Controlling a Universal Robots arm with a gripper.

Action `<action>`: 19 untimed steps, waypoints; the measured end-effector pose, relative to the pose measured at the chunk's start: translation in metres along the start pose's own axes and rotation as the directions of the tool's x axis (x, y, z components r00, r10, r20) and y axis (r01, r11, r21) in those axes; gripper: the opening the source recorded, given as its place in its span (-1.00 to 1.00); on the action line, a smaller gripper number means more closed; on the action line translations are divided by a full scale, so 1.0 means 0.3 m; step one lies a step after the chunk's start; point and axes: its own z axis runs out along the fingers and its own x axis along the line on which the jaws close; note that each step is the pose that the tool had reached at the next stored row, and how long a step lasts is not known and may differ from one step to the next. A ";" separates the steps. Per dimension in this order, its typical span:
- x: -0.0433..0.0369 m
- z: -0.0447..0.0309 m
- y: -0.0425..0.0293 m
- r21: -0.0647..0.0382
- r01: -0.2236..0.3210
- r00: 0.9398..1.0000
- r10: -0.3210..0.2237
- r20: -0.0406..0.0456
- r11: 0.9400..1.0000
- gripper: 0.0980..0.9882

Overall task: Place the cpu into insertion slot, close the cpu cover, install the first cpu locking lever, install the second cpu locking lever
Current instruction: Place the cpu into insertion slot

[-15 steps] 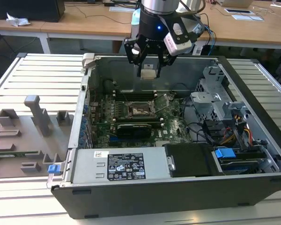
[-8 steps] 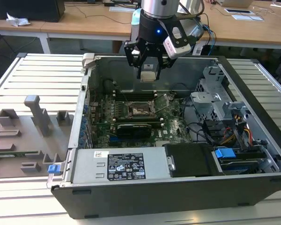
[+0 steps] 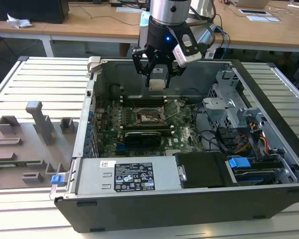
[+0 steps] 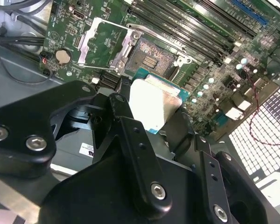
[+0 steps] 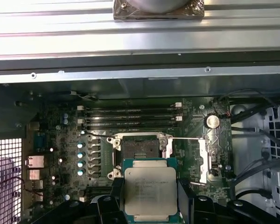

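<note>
I am watching the gripper (image 3: 158,83) hanging over the open computer case (image 3: 189,209). Its fingers are closed in on the cpu (image 5: 150,190), pinching it by two opposite edges, with the silvery top facing the first wrist camera. In the exterior view the chip is sitting at about twelve o'clock from the insertion slot (image 3: 150,117), raised clear of the green motherboard (image 3: 189,134) and not touching it. The slot is lying uncovered in both wrist views. The cpu cover (image 5: 206,161) is lying swung open just beside it, at roughly three o'clock of the slot in the exterior view. A coin cell (image 5: 212,122) is showing on the board near the cover.
</note>
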 end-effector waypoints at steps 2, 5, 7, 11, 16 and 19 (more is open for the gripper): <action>0.000 0.011 -0.001 0.000 0.000 1.000 0.000 0.000 1.000 0.00; 0.000 0.023 -0.002 0.000 0.000 1.000 0.000 0.000 1.000 0.00; -0.001 0.030 -0.003 0.000 0.000 1.000 0.000 0.000 1.000 0.00; -0.001 0.041 -0.004 0.000 0.000 1.000 0.000 0.000 1.000 0.00; -0.001 0.068 -0.006 0.000 0.000 1.000 0.000 0.000 1.000 0.00; -0.001 0.086 -0.004 0.000 0.000 1.000 0.000 0.000 1.000 0.00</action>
